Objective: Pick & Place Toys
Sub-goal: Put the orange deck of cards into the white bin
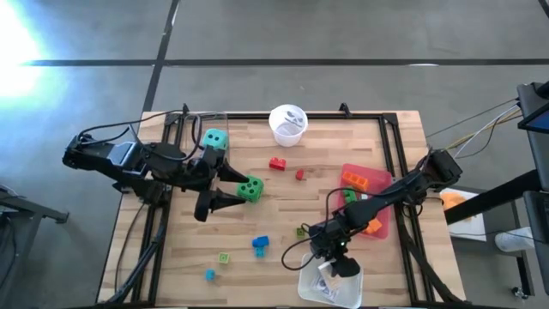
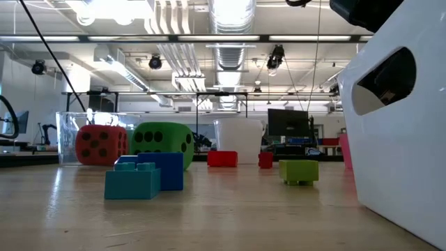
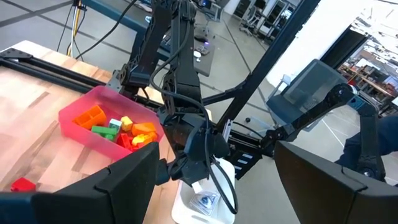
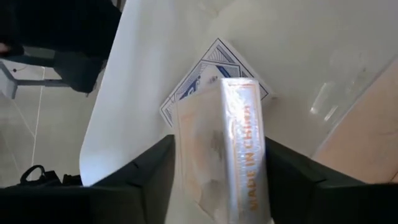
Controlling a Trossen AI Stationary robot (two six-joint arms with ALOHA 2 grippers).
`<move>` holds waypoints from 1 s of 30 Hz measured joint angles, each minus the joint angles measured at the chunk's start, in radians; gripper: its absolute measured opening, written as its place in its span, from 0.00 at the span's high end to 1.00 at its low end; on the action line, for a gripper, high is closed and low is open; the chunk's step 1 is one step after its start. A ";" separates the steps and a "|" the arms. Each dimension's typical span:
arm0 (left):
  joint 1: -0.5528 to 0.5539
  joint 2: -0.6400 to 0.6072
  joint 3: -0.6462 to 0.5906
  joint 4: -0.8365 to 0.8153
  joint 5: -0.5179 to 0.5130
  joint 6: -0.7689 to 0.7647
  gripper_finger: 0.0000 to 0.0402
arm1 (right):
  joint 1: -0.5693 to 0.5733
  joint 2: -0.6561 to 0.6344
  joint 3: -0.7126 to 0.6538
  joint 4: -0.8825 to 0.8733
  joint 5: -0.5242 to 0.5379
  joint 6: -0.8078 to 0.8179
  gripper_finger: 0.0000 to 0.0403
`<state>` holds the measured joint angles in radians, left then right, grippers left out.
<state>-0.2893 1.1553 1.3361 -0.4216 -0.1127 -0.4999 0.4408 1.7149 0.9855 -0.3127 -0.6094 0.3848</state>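
My right gripper (image 1: 337, 268) hangs over the white tray (image 1: 309, 288) at the near edge of the surface (image 1: 283, 202); between its fingers (image 4: 146, 180) sits a clear-wrapped pack (image 4: 221, 149), though I cannot tell whether they are clamped on it or apart. My left gripper (image 1: 225, 186) waits with fingers apart, the green die (image 1: 250, 189) just beyond the fingertips and the teal die (image 1: 215, 139) beside it. Other bricks lie in the pink bin (image 1: 377, 178).

The bench (image 1: 283, 202) is pale, matt planked wood, the green die (image 1: 250, 189) and blue bricks (image 2: 143, 176) smooth glossy plastic, and the white tray (image 4: 155, 68) holds a clear-wrapped printed card pack (image 4: 221, 140).
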 joint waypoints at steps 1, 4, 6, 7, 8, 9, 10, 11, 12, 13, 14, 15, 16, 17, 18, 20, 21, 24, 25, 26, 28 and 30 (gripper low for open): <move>0.000 0.000 0.000 -0.001 0.000 0.000 0.20 | 0.000 0.000 0.000 0.007 0.000 -0.009 0.46; 0.000 0.000 0.000 -0.002 0.000 0.000 0.20 | 0.001 0.000 0.000 0.012 0.002 -0.043 0.40; 0.000 0.000 0.000 -0.002 0.000 0.000 0.20 | 0.005 0.000 0.000 0.014 0.003 -0.052 0.38; 0.000 0.000 0.000 -0.002 0.000 0.000 0.20 | 0.007 0.000 0.000 0.016 0.003 -0.058 0.37; 0.000 0.000 0.000 -0.002 0.000 0.000 0.20 | 0.010 0.000 0.000 0.018 0.003 -0.066 0.36; 0.000 0.000 0.000 -0.002 0.000 0.000 0.20 | 0.013 0.000 0.000 0.024 0.003 -0.078 0.36; 0.000 0.000 0.000 -0.002 0.000 0.000 0.20 | 0.016 0.000 0.000 0.032 0.002 -0.092 0.36; 0.000 0.000 0.000 -0.002 0.000 0.000 0.20 | 0.018 0.000 0.000 0.046 0.000 -0.097 0.36; 0.000 0.000 0.000 -0.002 0.000 0.000 0.20 | 0.020 0.000 0.001 0.062 -0.002 -0.101 0.36; 0.000 0.000 0.000 -0.002 0.000 0.000 0.20 | 0.020 0.000 0.001 0.077 -0.003 -0.100 0.36; 0.000 0.000 0.000 -0.002 0.000 0.000 0.20 | 0.020 0.000 0.001 0.091 -0.006 -0.093 0.36; 0.000 0.000 0.000 -0.002 0.000 0.000 0.20 | 0.020 0.000 0.002 0.102 -0.013 -0.089 0.36; 0.000 0.000 0.000 -0.002 0.000 0.000 0.20 | 0.020 0.000 0.002 0.111 -0.018 -0.087 0.36; 0.000 0.000 0.000 -0.002 0.000 0.000 0.20 | 0.020 0.000 0.002 0.118 -0.020 -0.088 0.36; 0.000 0.000 0.000 -0.002 0.000 0.000 0.20 | 0.020 0.000 0.002 0.125 -0.019 -0.092 0.36; 0.000 0.000 0.000 -0.002 0.000 0.000 0.20 | 0.020 0.000 0.002 0.139 -0.020 -0.093 0.36; 0.000 0.000 0.000 -0.002 0.000 0.000 0.20 | 0.020 0.000 0.002 0.151 -0.021 -0.092 0.36; 0.000 0.000 0.000 -0.002 0.000 0.000 0.20 | 0.020 0.000 0.002 0.175 -0.020 -0.098 0.36; 0.000 0.000 0.000 -0.002 0.000 0.000 0.20 | 0.020 0.000 0.002 0.175 -0.020 -0.099 0.36; 0.000 0.000 0.000 -0.002 0.000 0.000 0.20 | 0.020 0.002 0.002 0.175 -0.020 -0.099 0.36; 0.000 0.000 0.000 -0.002 0.000 0.000 0.20 | 0.020 0.006 0.002 0.174 -0.019 -0.098 0.36; 0.000 0.000 0.000 -0.002 0.000 0.000 0.20 | 0.020 0.020 0.002 0.175 -0.019 -0.098 0.36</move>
<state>-0.2897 1.1553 1.3357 -0.4240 -0.1127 -0.4999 0.4606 1.7349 0.9871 -0.1376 -0.6289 0.2863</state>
